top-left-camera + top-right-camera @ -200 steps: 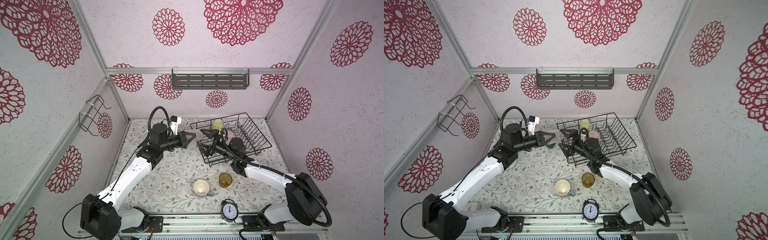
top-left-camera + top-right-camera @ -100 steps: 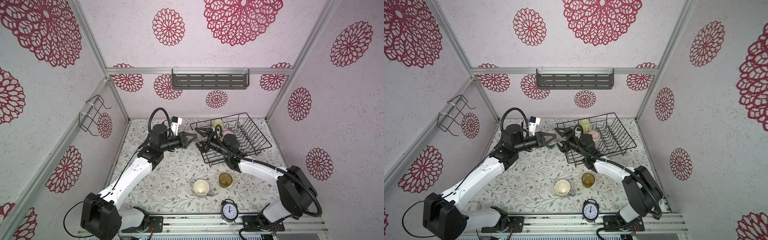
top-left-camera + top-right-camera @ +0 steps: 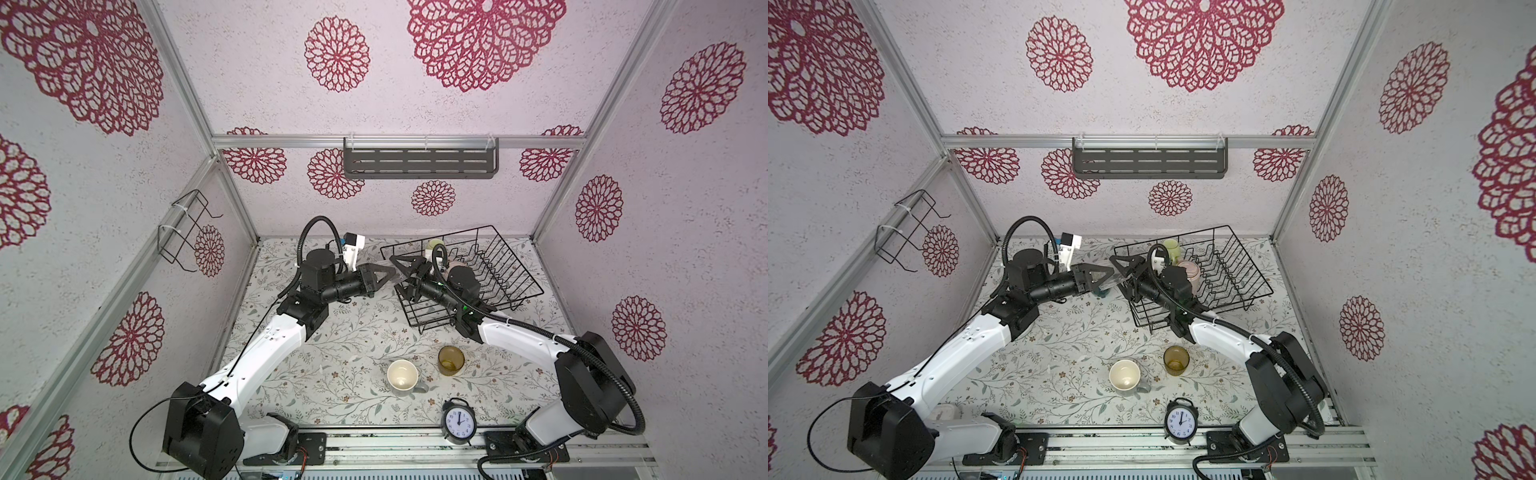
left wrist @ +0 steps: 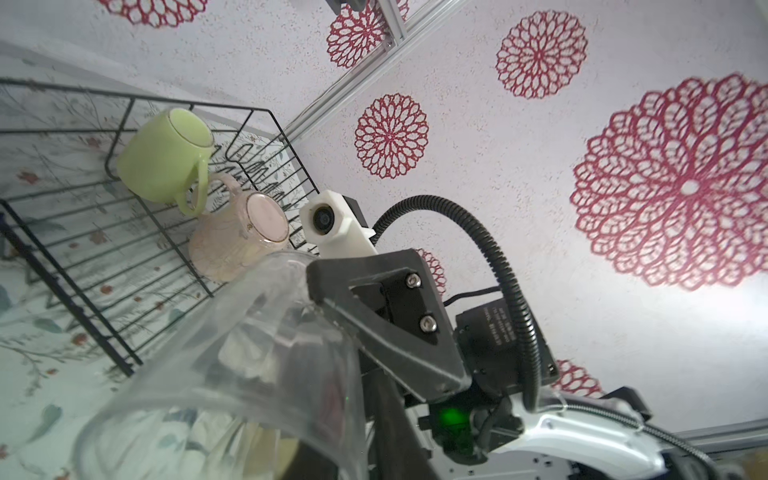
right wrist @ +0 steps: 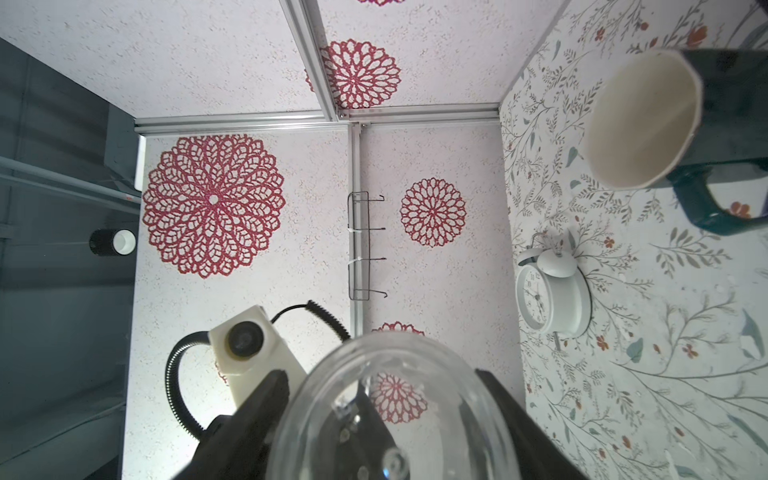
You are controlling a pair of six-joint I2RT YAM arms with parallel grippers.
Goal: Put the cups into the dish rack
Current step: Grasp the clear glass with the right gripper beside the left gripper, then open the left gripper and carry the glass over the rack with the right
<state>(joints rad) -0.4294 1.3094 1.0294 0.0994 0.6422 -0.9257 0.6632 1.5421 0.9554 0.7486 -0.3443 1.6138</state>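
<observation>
Above the table, left of the dish rack, the small clear glass hangs between both grippers. My right gripper is shut on its sides. My left gripper is open, one finger inside the glass and off the wall. The yellow-green mug and pink mug lie in the rack. The dark teal mug lies on the table beneath the grippers. Near the front stand the grey mug and amber tumbler.
A black alarm clock stands at the front edge, a white one on the table's left side. A grey slotted shelf hangs on the back wall, a wire holder on the left wall.
My right gripper came a little left and narrowed its jaws around the glass. The left gripper's jaws, shut on the rim before, have parted.
</observation>
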